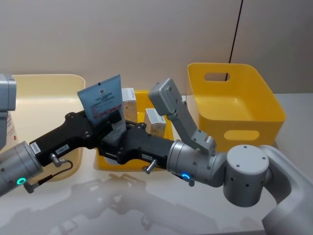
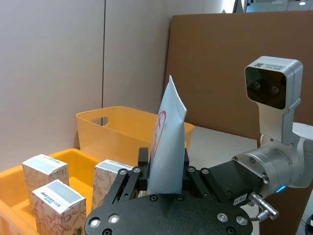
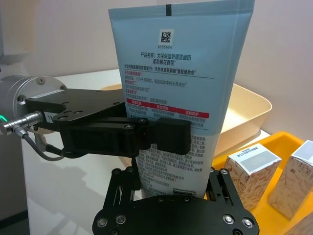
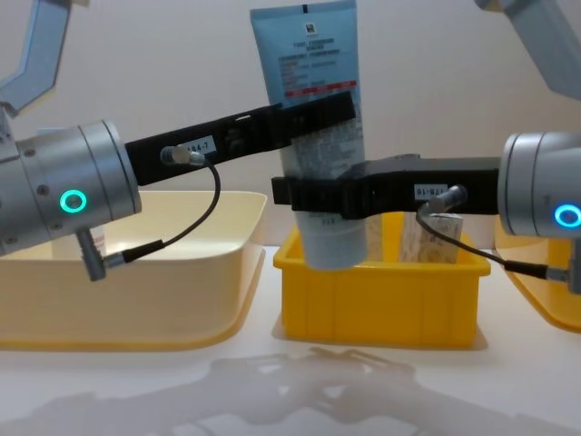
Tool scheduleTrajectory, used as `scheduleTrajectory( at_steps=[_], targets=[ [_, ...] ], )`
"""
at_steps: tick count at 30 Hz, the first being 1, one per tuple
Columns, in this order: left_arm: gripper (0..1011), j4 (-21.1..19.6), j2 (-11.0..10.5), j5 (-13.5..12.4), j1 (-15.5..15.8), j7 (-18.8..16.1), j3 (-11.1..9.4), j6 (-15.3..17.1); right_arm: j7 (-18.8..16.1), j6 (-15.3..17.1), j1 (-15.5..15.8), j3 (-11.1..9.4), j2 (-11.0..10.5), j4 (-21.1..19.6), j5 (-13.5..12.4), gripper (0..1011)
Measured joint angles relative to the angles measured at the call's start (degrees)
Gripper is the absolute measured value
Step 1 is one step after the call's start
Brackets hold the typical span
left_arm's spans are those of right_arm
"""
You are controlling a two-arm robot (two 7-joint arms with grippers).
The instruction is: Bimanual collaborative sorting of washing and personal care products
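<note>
A light-blue squeeze tube (image 4: 311, 82) stands upright in the air over the small yellow tray (image 4: 377, 295). My left gripper (image 4: 318, 115) is shut across the tube's middle, and my right gripper (image 4: 322, 196) is shut on its lower end. Seen from the head, the tube (image 1: 100, 99) rises above both black grippers, left gripper (image 1: 108, 116) and right gripper (image 1: 116, 136). In the left wrist view the tube (image 2: 168, 142) shows edge-on with a red logo. In the right wrist view its printed face (image 3: 181, 73) is towards me. White cartons (image 1: 155, 120) stand in the tray.
A cream tub (image 1: 44, 88) lies at the left and a tall yellow tub (image 1: 234, 105) with handle cut-outs at the right. More cartons (image 2: 45, 171) stand upright in the tray, close under the held tube. The white table runs along the front.
</note>
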State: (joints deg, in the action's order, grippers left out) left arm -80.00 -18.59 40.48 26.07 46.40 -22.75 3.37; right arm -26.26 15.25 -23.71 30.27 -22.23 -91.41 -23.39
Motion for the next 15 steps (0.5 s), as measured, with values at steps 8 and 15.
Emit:
scheduleTrajectory(
  at_steps=[8,15],
  targets=[
    [539,0.0,0.1,0.0,0.0,0.0,0.0,0.0,0.0,0.0,-0.1,0.1,0.1,0.1,0.1,566],
    [757,0.0,0.0,0.0,0.0,0.0,0.0,0.0,0.1,-0.1,-0.1,0.1,0.1,0.1,0.1,527]
  ],
)
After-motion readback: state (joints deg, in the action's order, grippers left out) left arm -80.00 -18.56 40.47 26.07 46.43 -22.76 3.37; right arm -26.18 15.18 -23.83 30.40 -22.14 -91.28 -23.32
